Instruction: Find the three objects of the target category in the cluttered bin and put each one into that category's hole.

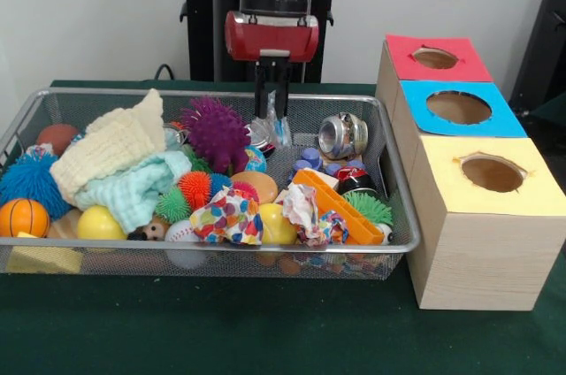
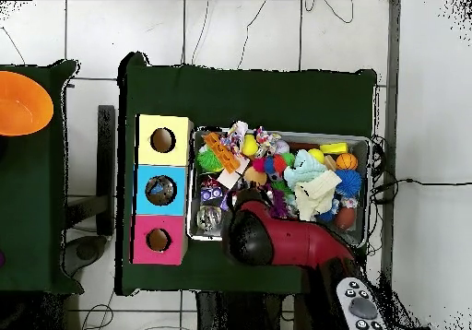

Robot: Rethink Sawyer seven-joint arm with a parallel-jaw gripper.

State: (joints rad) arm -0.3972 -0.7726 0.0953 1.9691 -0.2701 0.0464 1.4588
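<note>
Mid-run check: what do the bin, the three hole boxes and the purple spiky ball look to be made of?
Bin: metal wire mesh, silvery; you see through its walls. Boxes: pale wood by the visible grain, tops covered in matte red, blue and yellow sheet, likely paper or felt. Purple spiky ball: probably soft rubber, covered in thin flexible-looking spikes.

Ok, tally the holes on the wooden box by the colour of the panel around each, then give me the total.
Red hole: 1
Blue hole: 1
Yellow hole: 1
Total: 3
</note>
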